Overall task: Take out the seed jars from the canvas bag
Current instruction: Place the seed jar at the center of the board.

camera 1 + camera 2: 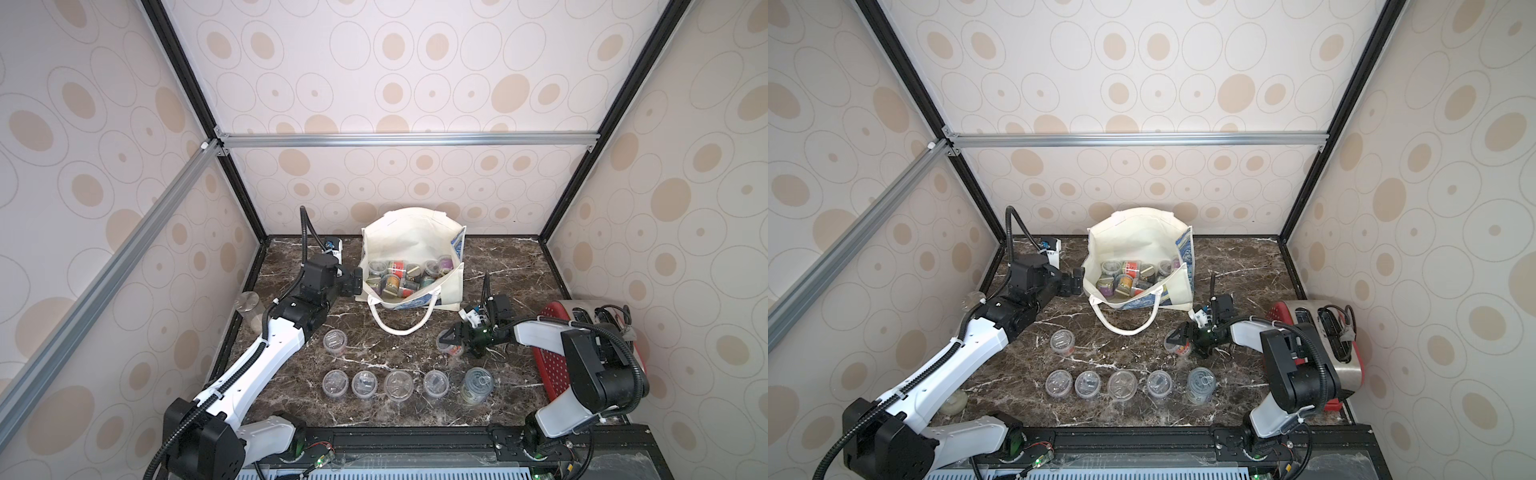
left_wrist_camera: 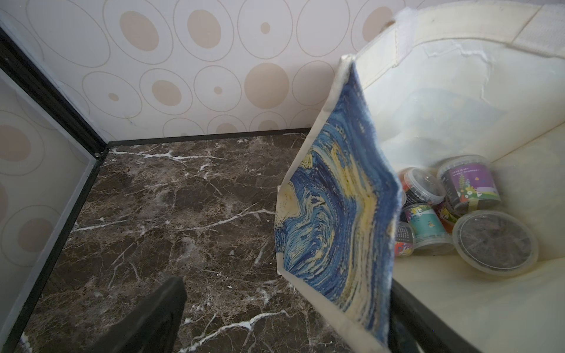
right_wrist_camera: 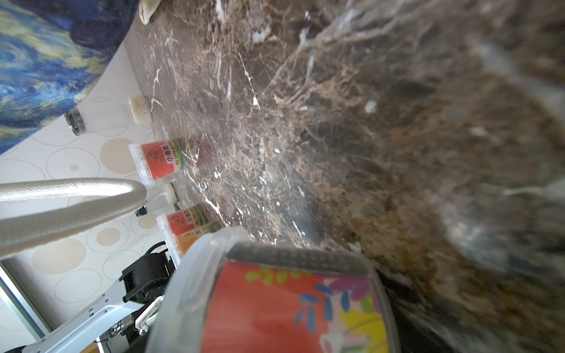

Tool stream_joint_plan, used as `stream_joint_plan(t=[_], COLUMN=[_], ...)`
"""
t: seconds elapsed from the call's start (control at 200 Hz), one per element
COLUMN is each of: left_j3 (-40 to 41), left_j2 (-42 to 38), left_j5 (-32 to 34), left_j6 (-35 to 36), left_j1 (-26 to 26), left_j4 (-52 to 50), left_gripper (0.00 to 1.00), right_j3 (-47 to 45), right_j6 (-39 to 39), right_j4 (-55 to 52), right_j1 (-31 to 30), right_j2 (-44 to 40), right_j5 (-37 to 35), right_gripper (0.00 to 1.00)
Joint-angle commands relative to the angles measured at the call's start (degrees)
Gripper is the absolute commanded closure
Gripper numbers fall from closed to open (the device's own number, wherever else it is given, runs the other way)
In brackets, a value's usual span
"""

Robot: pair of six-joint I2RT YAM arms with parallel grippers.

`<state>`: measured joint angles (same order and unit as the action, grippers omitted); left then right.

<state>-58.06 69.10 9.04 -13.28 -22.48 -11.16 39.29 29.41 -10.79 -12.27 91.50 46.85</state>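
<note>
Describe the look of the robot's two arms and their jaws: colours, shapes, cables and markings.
Both the left arm and right arm have smooth white shells between boxy black joints. A ribbed black hose runs along each, held by white ties. The left gripper and right gripper are black, with flat black jaws. A green light glows on the right wrist.

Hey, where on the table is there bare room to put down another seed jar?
Bare marble lies between the lone jar and the right gripper, just in front of the bag's handle loop. More lies right of the canvas bag, behind the right arm. The front row of five jars is crowded; the left arm covers the left side.
</note>
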Motion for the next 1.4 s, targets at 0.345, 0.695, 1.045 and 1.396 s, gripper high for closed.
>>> stream_joint_plan(t=[0.345, 0.695, 1.045, 1.396], left_j3=[0.44, 0.15, -0.72, -0.82], left_j2=[-1.51, -1.61, -2.04, -2.09], left_j5=[-0.07, -0.34, -5.21, -5.96], left_j6=[-0.09, 0.45, 1.68, 2.96], left_j1=[0.42, 0.42, 0.42, 0.42], left_j4=[0.17, 0.0, 0.91, 0.25], left_gripper=[0.02, 0.02, 0.02, 0.02], right_j3=[-0.95, -0.89, -0.35, 0.54], right_j6=[-3.72, -5.2, -5.65, -6.09], right_j4=[-6.81, -12.04, -17.6, -20.81], right_j1=[0.4, 1.35, 1.89, 3.39], right_j2=[-3.58, -7.97, -13.54, -14.94], right_j5=[-7.77, -12.47, -17.2, -18.42], right_gripper=[0.15, 0.1, 0.1, 0.1])
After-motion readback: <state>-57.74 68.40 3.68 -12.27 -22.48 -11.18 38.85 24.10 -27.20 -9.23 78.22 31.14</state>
